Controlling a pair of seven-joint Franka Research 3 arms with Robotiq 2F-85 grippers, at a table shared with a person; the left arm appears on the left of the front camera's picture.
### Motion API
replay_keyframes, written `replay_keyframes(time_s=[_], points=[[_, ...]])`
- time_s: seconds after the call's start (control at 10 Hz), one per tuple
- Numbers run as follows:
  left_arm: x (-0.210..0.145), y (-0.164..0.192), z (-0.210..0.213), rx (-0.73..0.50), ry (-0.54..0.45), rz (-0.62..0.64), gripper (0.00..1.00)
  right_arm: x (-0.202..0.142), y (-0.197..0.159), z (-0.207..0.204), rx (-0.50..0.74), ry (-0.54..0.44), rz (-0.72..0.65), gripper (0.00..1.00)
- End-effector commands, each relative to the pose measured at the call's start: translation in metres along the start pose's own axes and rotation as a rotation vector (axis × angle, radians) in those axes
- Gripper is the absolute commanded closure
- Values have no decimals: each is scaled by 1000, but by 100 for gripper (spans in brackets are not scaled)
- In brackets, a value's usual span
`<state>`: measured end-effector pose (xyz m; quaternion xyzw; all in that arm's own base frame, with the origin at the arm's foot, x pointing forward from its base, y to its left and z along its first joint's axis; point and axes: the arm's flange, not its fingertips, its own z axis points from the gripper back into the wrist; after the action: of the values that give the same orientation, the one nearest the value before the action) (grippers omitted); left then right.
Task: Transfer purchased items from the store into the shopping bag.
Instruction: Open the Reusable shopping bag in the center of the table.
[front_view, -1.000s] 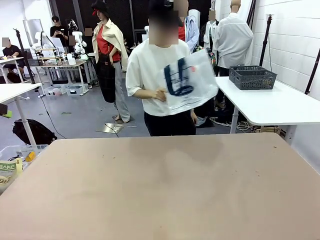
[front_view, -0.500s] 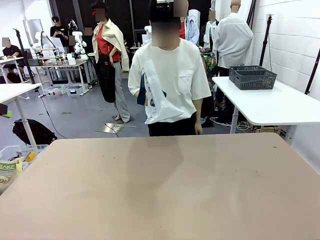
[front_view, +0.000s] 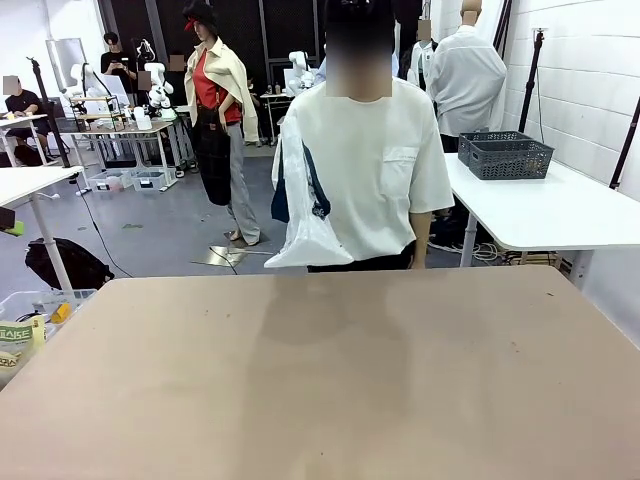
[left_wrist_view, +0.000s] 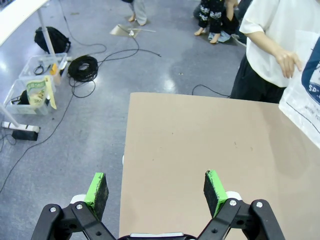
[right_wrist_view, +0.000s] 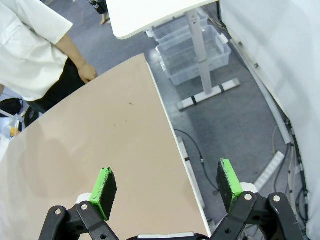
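A person in a white T-shirt stands at the far side of the tan table (front_view: 320, 380) and holds the shopping bag (front_view: 305, 215), a whitish plastic bag with dark navy handles, hanging at their side above the table's far edge. A corner of the shopping bag (left_wrist_view: 305, 95) also shows in the left wrist view, beside the person's hand (left_wrist_view: 289, 61). My left gripper (left_wrist_view: 156, 187) hangs open over the table's left edge, nothing between its green pads. My right gripper (right_wrist_view: 167, 185) is open above the table's right edge, also holding nothing.
A dark grey lattice basket (front_view: 505, 155) stands on the white side table (front_view: 560, 210) at the back right. Clear bins (left_wrist_view: 35, 82) and cables lie on the floor left of the table; storage bins (right_wrist_view: 192, 47) sit under the white table.
The person has stepped closer to the table and lowered the bag from chest height, where it faced me, to hang edge-on at their side. Both grippers stay open.
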<state>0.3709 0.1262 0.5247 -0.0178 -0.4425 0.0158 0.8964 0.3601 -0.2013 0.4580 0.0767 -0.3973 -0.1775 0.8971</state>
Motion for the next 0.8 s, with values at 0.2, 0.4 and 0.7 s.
replay_keyframes(time_s=[0.2,0.4,0.7], points=[[-1,0,-1,2,11,13,0,-1,0,0,3,3,-2,0],[-1,0,-1,2,11,13,0,-1,0,0,3,3,-2,0],[-1,0,-1,2,11,13,0,-1,0,0,3,3,-2,0]])
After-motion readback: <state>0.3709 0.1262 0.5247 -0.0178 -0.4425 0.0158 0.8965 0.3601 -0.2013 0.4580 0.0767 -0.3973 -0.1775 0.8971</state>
